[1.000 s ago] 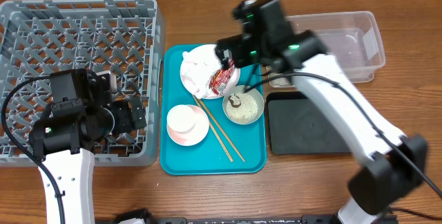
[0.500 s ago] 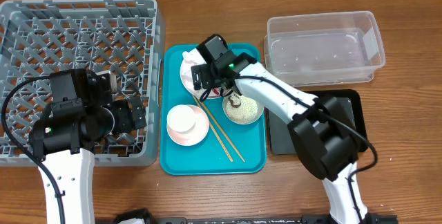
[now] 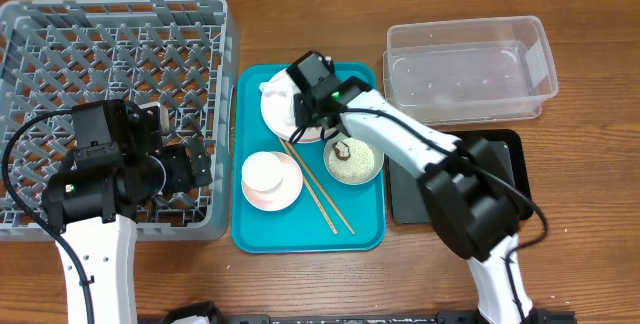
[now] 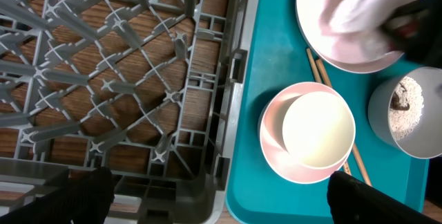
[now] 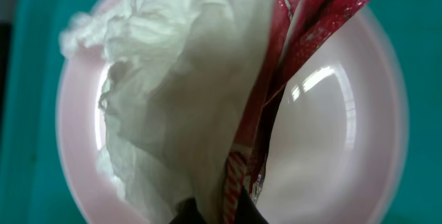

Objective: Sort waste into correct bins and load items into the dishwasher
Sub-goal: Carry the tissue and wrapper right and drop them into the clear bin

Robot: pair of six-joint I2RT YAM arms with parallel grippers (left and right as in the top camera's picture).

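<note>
My right gripper is down on the white plate and shut. In the right wrist view its jaws pinch the red snack wrapper together with an edge of the crumpled white tissue, both lying on the plate. The grey-green bowl holds rice and a brown scrap. A small white cup sits in the pink bowl, with the chopsticks beside it. My left gripper hangs open over the grey dish rack's near wall.
The dishes all stand on a teal tray between the rack and the bins. A clear tub is at the back right, with the black tray in front of it, partly under my right arm.
My right gripper came down from above onto the plate and shut on the wrapper and tissue. The left arm has not moved.
</note>
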